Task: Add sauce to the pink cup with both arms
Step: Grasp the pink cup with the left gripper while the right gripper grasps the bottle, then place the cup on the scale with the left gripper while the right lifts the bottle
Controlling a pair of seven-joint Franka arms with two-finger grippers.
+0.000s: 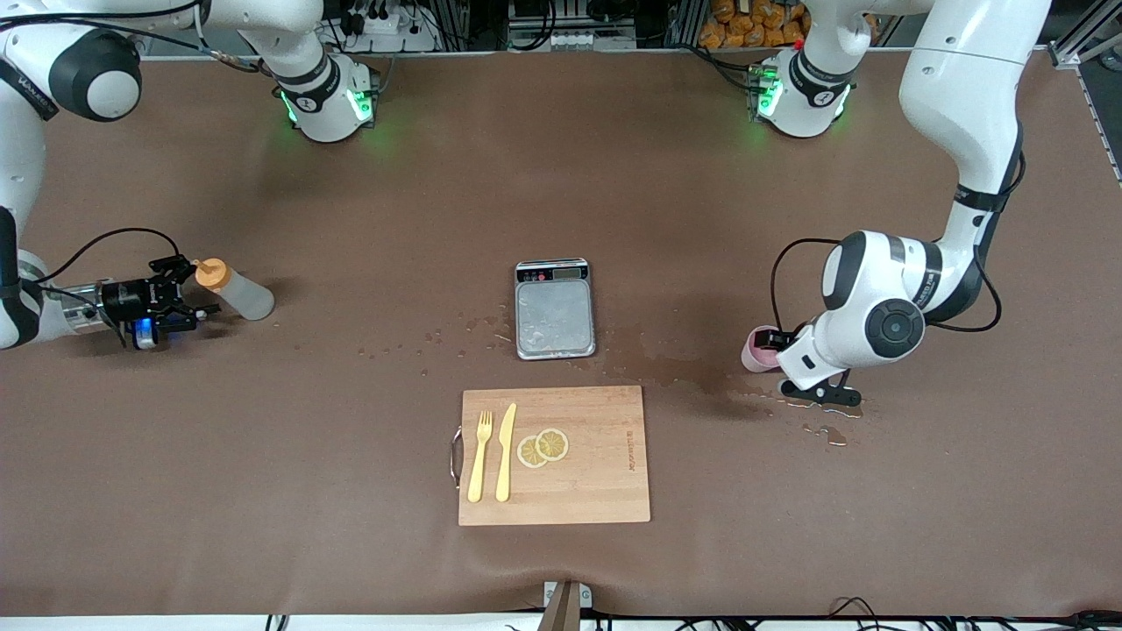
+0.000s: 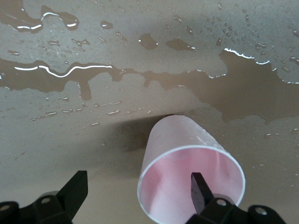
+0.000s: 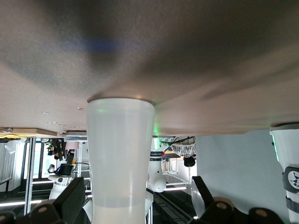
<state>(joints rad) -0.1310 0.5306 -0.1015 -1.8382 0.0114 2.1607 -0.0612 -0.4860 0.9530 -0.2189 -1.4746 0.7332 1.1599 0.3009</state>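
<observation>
Straddling the squashy whitish plastic squeeze bottle [image 1: 235,292] with open right gripper [image 1: 186,289], you'd pinch mid-body gently; open left gripper [image 2: 140,189] brackets the light pale-pink plastic cup's [image 2: 187,168] rim.

Both arms are glossy white with rounded shells and black joint rings. The left arm [image 1: 912,302] ends in a domed white wrist with a black round cap, and a black cable loops beside it. The right arm [image 1: 53,79] carries black cabling too. Green lights glow on both bases. The right gripper [image 1: 166,302] is black, with a blue light.
</observation>
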